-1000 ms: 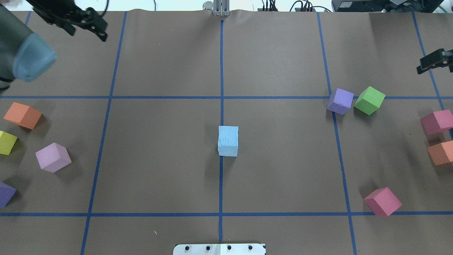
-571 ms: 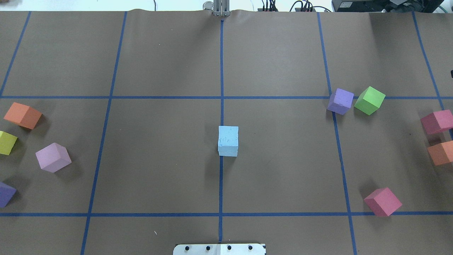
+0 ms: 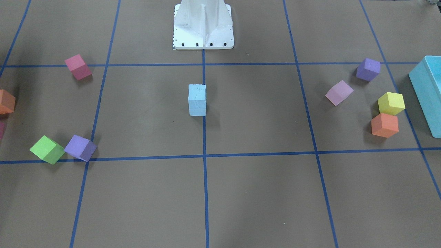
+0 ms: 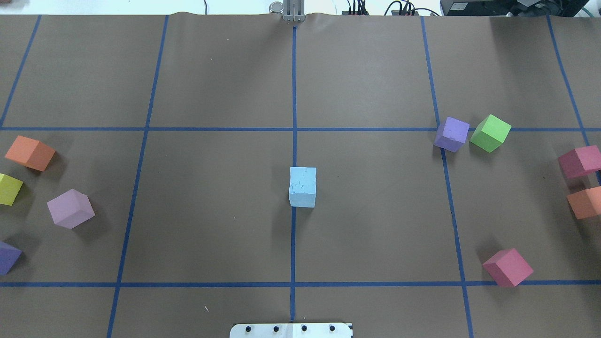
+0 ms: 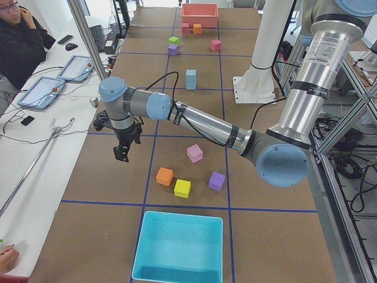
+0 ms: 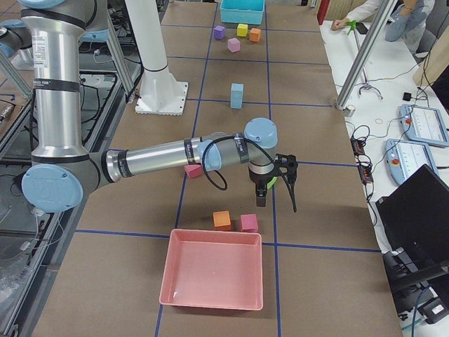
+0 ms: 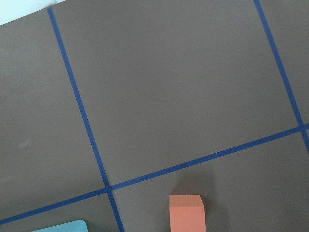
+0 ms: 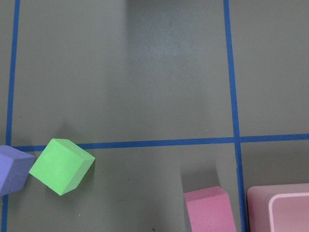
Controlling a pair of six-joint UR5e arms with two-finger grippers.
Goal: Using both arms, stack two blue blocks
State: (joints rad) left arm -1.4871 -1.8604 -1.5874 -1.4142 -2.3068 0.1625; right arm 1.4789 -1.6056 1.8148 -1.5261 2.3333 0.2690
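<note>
Two pale blue blocks [image 4: 303,180] stand stacked one on the other at the table's middle, on the centre tape line; the stack also shows in the front-facing view [image 3: 197,100]. Neither gripper touches them. My left gripper [image 5: 121,154] shows only in the exterior left view, hanging over bare table far from the stack; it is open. My right gripper [image 6: 275,196] shows in the exterior right view, hanging above the table near the green cube; it is open too. The wrist views show no fingers.
Orange [image 4: 29,152], yellow [image 4: 8,188] and lilac [image 4: 70,208] cubes lie on the left. Purple [image 4: 451,134], green [image 4: 490,133] and pink [image 4: 508,266] cubes lie on the right. A teal box [image 3: 427,93] and a pink tray [image 6: 210,277] stand at the table's ends.
Both arms have drawn outward and left the overhead view: the left arm from the top left, the right gripper from the right edge. The blue stack has not moved.
</note>
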